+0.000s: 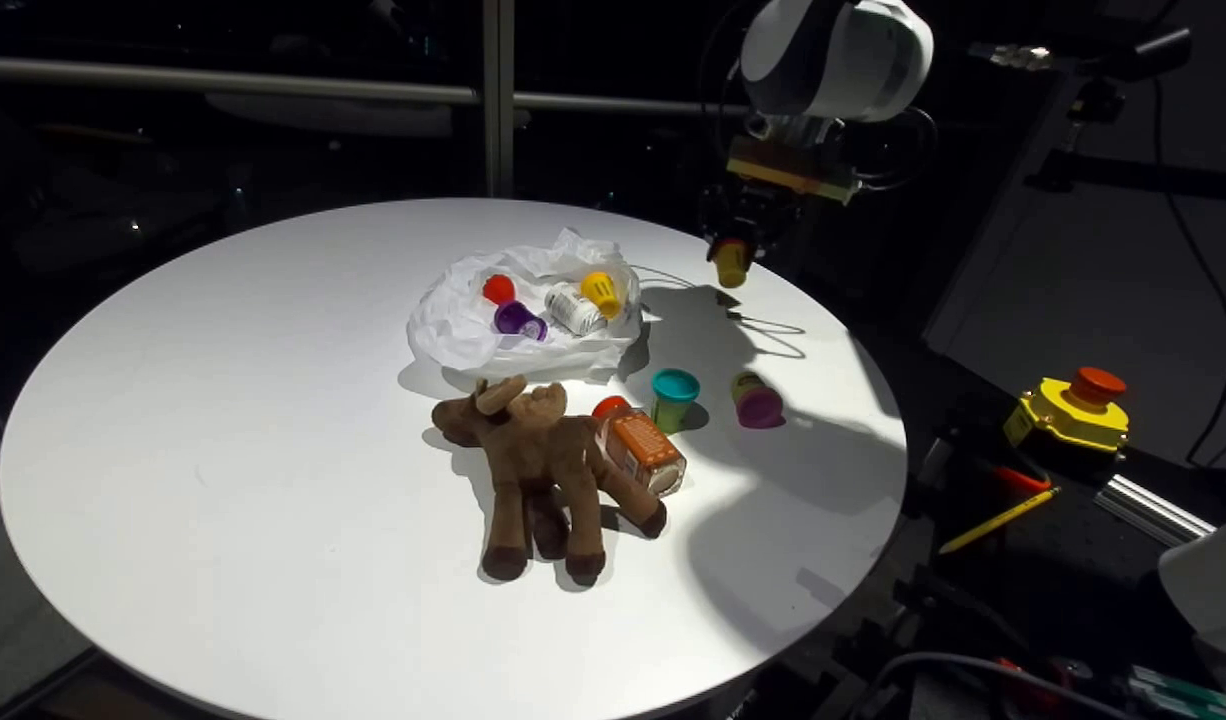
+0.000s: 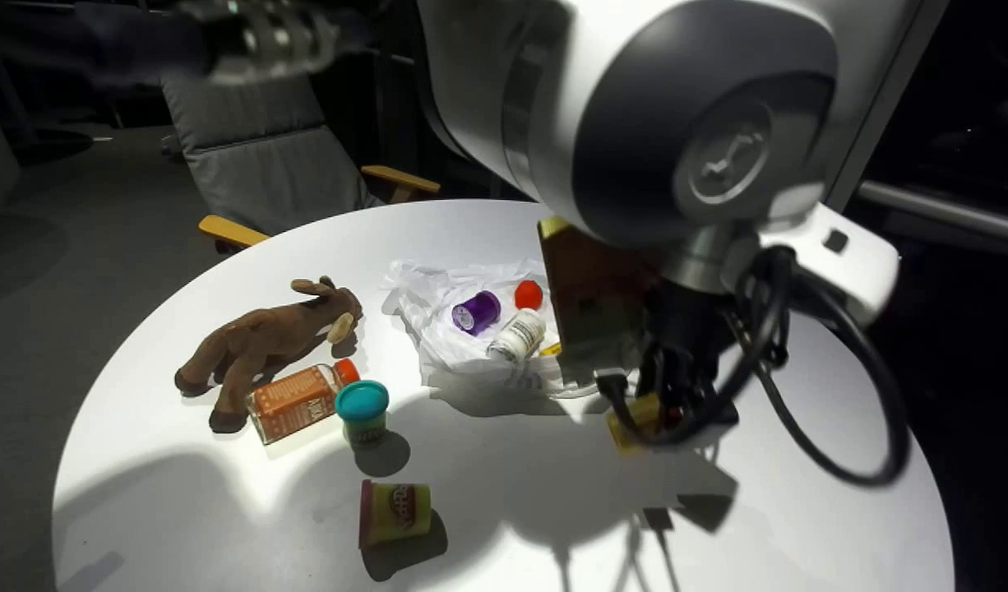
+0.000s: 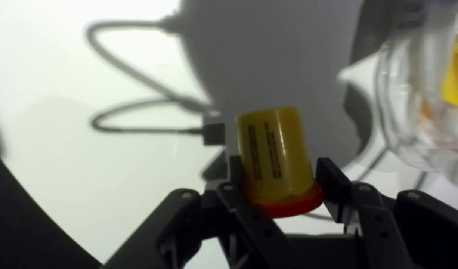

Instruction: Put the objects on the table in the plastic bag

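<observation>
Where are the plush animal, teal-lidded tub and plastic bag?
Plush animal [image 1: 541,455], in an exterior view: its body.
Teal-lidded tub [image 2: 362,405], in an exterior view: its lid.
Plastic bag [image 1: 538,358], in an exterior view: its crumpled wall.

In an exterior view, right of the plush animal [image 1: 545,450] on the tabletop [image 1: 223,470] are a bottle [image 1: 645,450] and two tubs [image 1: 674,402], behind it the plastic bag [image 1: 461,335].

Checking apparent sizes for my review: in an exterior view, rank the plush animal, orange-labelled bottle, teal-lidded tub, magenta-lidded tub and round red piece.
In an exterior view, largest to smallest:
1. plush animal
2. orange-labelled bottle
3. teal-lidded tub and magenta-lidded tub: too alike to rank
4. round red piece
</observation>
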